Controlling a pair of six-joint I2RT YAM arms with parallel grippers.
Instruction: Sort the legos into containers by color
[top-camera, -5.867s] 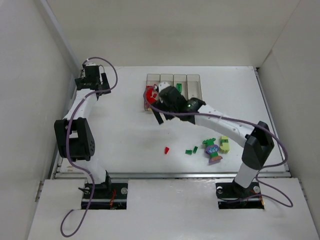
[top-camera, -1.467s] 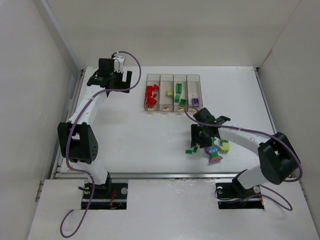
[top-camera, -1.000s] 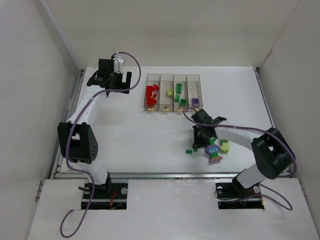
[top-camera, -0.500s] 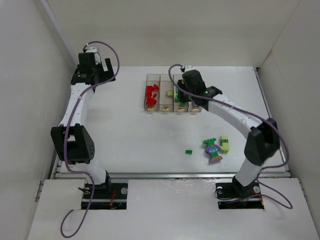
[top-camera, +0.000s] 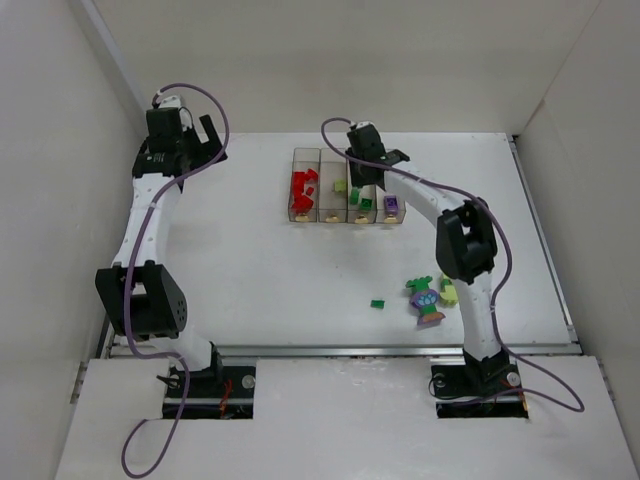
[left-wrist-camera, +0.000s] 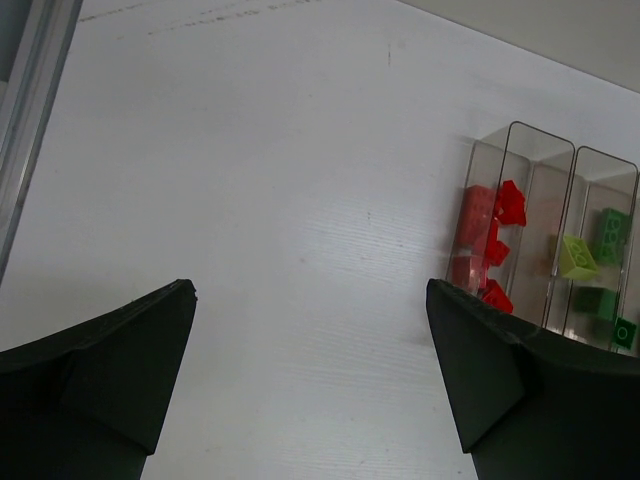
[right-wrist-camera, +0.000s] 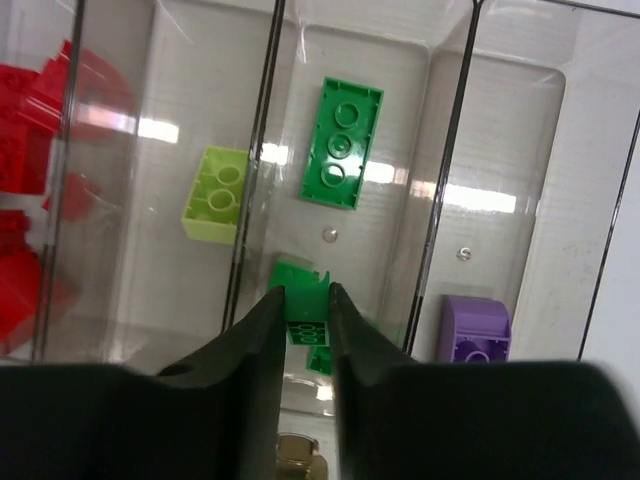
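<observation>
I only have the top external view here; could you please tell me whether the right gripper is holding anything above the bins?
Observer: Yes. The right wrist view shows the right gripper nearly closed on a small green brick.
Operator: Which bin is under it?
Observer: The green bin, which holds a flat green plate.
Operator: And the left gripper?
Observer: The left wrist view shows the left gripper wide open with nothing between its fingers, over the bare table.
</observation>
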